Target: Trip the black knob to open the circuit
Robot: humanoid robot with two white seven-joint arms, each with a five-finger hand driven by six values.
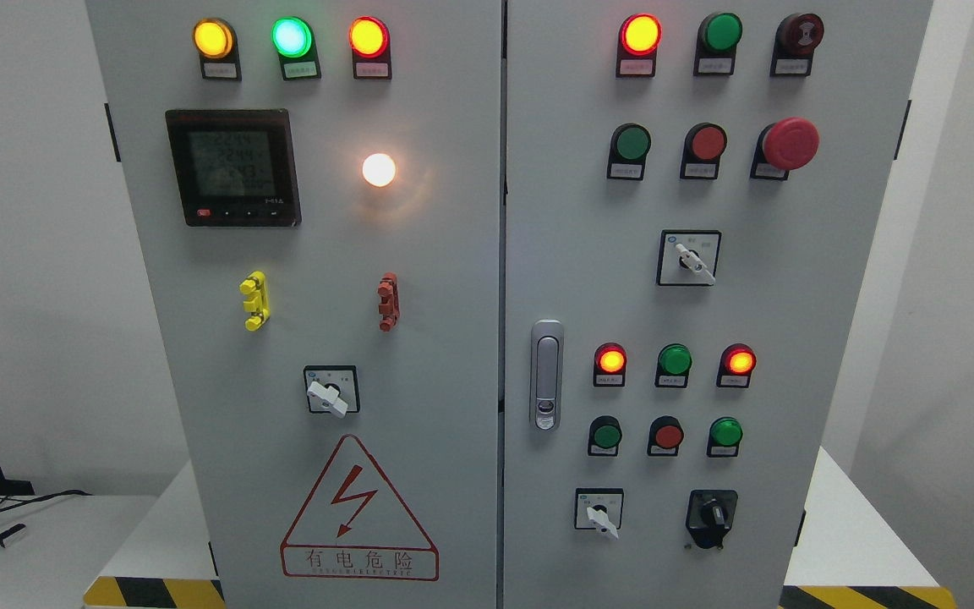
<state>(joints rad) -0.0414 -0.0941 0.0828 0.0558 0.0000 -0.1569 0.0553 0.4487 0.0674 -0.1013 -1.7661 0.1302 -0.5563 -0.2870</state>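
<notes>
Black knob, grey cabinet, white wall

Neither of the robot's arms shows in the head view, so no hand or finger can be seen at all.

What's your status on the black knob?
No robot hand in view. Black knob untouched, lower right of right door. Nothing blocking it.

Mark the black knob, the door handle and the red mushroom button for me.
black knob (714, 512): head view, on its centre grip.
door handle (547, 372): head view, on the middle of its silver lever.
red mushroom button (790, 143): head view, on its red cap.
</notes>
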